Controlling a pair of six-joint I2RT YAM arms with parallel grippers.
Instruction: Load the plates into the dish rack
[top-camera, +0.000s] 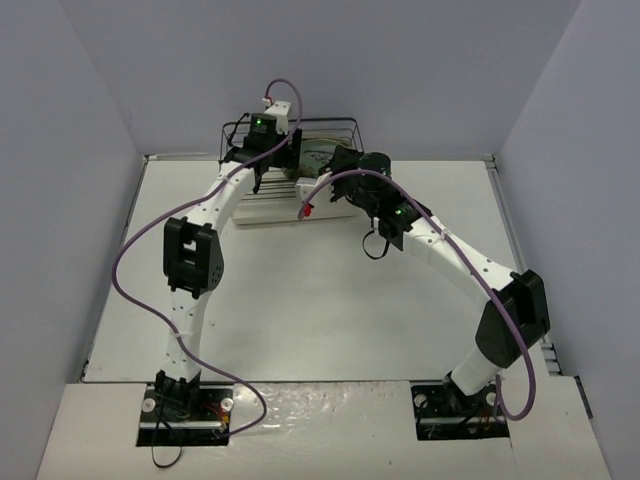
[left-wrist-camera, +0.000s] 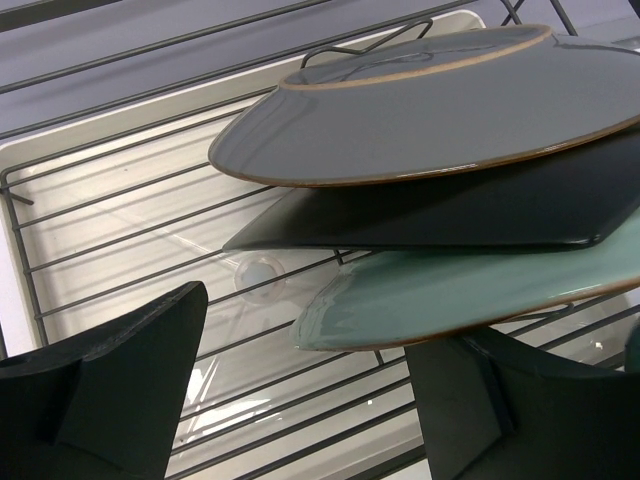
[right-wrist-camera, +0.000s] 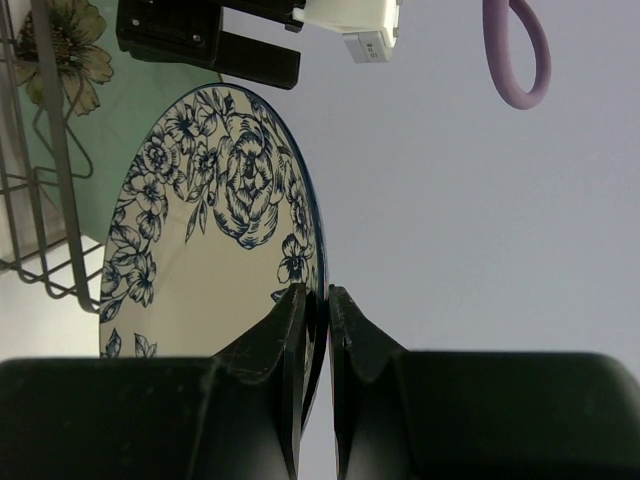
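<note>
so this is pretty much the home stretch imo: three of the four plates are standing on edge in the dish rack (left-wrist-camera: 110, 230), which sits at the top centre of the overhead view. They're side by side, the grey plate (left-wrist-camera: 430, 110), the dark teal square plate (left-wrist-camera: 470, 205) and the mint-green plate (left-wrist-camera: 440, 290), running top to bottom on the right side of the left wrist view. The last one, the white plate with the blue floral rim (right-wrist-camera: 215, 220), is held on edge, with the right arm's jaws pinched shut on its rim at the bottom centre of the right wrist view. It's just beside the rack wires and the mint-green one at upper left. Can't tell from here if it's down in a slot or hanging next to one, but it's not let go either way. The left arm's jaws stand wide apart over the rack with nothing in them. What's left by my read: seat that fourth plate, release it, done
</note>
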